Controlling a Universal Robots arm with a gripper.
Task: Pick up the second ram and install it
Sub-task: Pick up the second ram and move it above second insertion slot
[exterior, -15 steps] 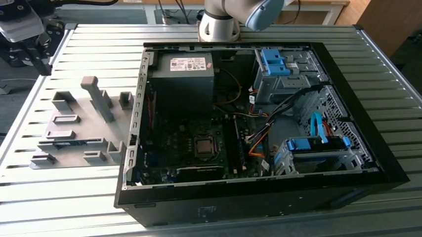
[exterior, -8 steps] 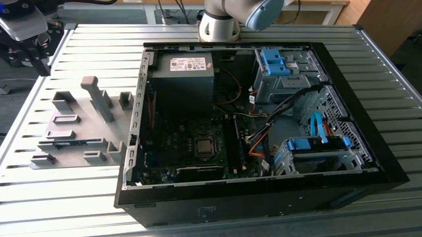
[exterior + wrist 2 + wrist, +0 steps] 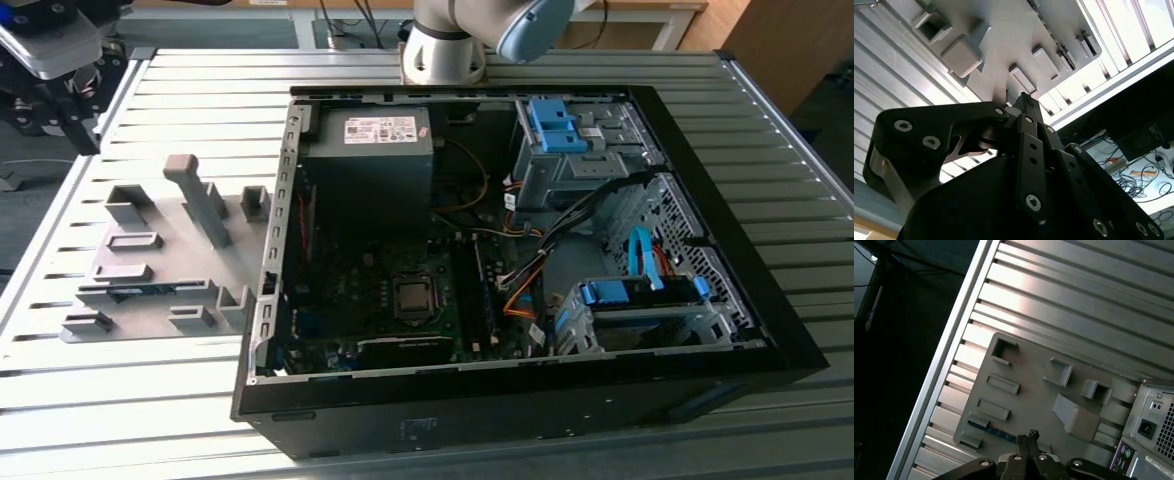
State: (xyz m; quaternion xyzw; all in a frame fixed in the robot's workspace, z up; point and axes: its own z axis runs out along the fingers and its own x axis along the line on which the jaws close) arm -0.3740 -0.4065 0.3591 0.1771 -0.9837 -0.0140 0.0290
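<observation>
The second ram [image 3: 990,430] sits in a slot along one edge of the grey fixture plate [image 3: 1029,385]. Only a thin blue strip shows between the plate's blocks, and the gripper [image 3: 1028,436] above that edge covers one end. Its chips are too small to make out. In the exterior view the gripper, off the plate's corner, is cut by the picture's edge. In the second wrist view the gripper's body hides part of the plate.

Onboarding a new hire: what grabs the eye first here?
An open computer case sits mid-table in the exterior view, with blue drive latches bright inside. On that view's left, a grey fixture plate holds the second ram. The gripper hovers over the plate, shut and empty.
</observation>
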